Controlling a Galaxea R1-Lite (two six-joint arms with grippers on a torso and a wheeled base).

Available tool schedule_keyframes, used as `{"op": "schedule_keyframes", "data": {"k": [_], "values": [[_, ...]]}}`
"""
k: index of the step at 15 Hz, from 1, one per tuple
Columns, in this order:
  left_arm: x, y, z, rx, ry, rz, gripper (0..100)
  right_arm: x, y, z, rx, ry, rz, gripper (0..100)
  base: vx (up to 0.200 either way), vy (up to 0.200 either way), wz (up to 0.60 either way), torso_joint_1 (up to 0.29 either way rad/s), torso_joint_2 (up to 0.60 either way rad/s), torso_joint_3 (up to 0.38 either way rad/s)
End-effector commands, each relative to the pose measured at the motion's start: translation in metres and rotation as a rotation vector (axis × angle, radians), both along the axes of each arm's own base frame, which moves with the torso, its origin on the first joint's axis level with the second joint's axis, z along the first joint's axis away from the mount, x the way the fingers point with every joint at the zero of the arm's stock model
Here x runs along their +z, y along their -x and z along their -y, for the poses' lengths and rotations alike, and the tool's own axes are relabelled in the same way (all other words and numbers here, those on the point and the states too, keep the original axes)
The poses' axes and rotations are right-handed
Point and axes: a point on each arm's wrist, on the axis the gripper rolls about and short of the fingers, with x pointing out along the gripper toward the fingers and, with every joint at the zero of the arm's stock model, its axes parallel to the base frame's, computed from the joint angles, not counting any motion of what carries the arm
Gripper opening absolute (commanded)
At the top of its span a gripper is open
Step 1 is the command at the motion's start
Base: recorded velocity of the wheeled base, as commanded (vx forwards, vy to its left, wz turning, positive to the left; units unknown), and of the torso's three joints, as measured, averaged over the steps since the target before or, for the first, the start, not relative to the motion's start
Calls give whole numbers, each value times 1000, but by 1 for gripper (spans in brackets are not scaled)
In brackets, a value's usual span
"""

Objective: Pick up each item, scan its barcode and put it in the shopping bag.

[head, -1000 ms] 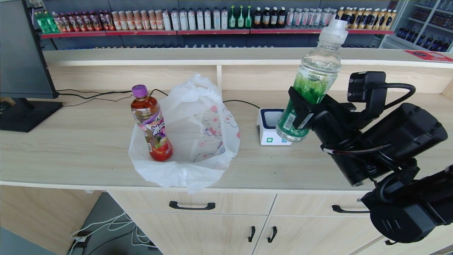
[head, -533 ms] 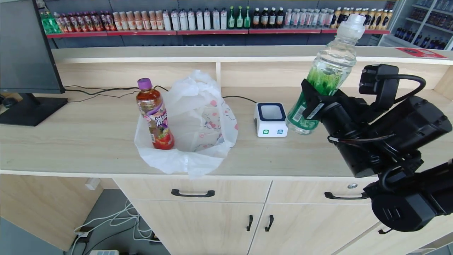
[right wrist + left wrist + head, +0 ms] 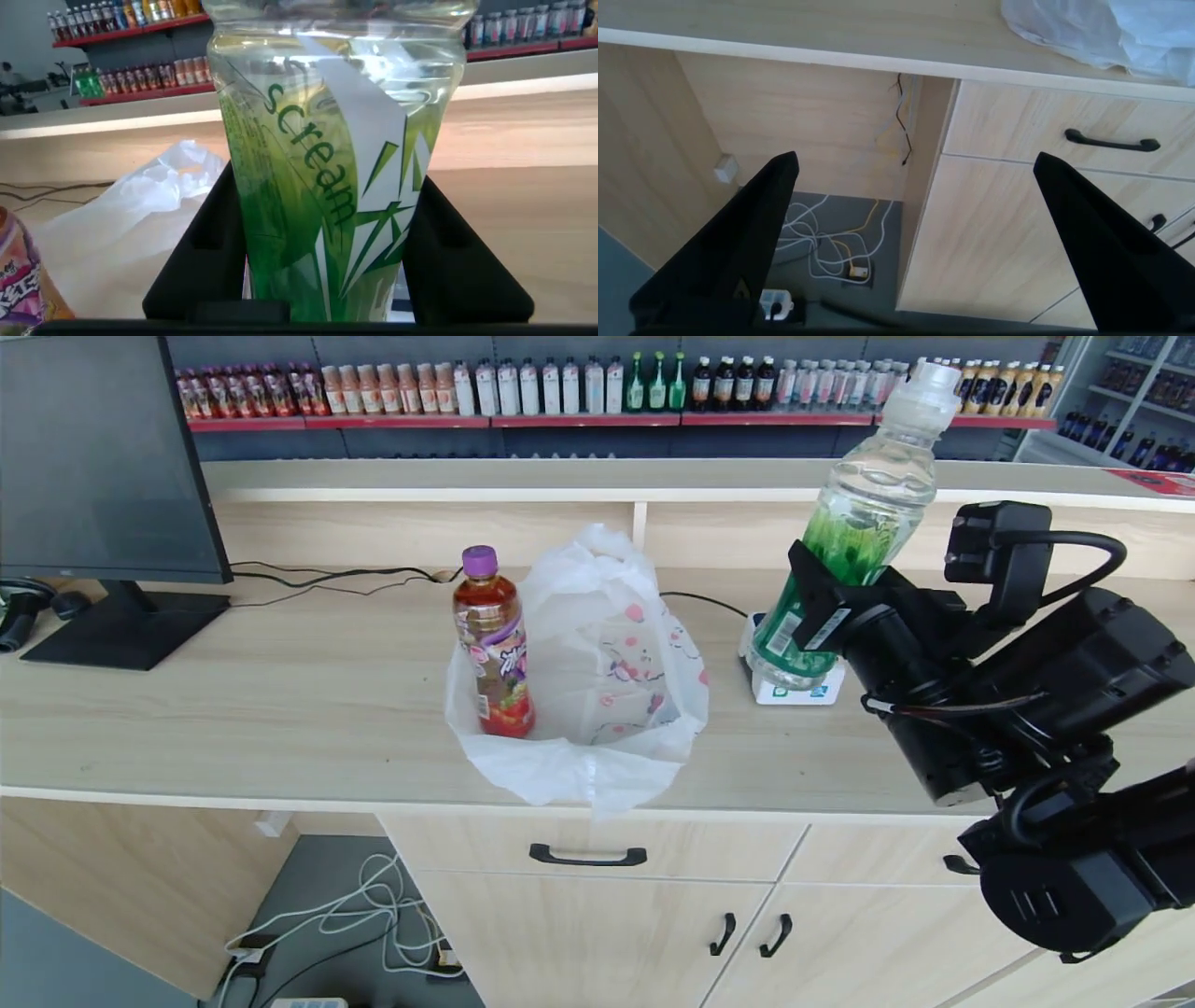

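Here, right gripper (image 3: 823,609) grips green bottle (image 3: 873,504) (over scanner (image 3: 794,693)).

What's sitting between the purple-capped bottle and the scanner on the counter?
In the head view, the printed side of the white shopping bag, then a strip of bare counter.

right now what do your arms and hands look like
Right arm: matte black, bulky rounded segments, with a looping black cable and thin red and white wires. Right hand and left hand: black, with flat wedge-shaped fingers.
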Motion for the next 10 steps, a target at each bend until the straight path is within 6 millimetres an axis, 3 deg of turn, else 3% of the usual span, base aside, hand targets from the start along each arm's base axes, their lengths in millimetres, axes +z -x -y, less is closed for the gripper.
{"op": "schedule_keyframes", "data": {"k": [1, 8, 10], "values": [[0, 0, 0, 0, 0, 0, 100, -4, -3, -2, -1, 7, -12, 0, 0, 200, 0, 2, 2, -2], [0, 0, 0, 0, 2, 0, 100, -9, -10, -7, -2, 22, -15, 0, 0, 200, 0, 2, 4, 1], [0, 0, 0, 0, 0, 0, 100, -11, -16, -11, 0, 21, -13, 0, 0, 0, 0, 0, 0, 0]]}}
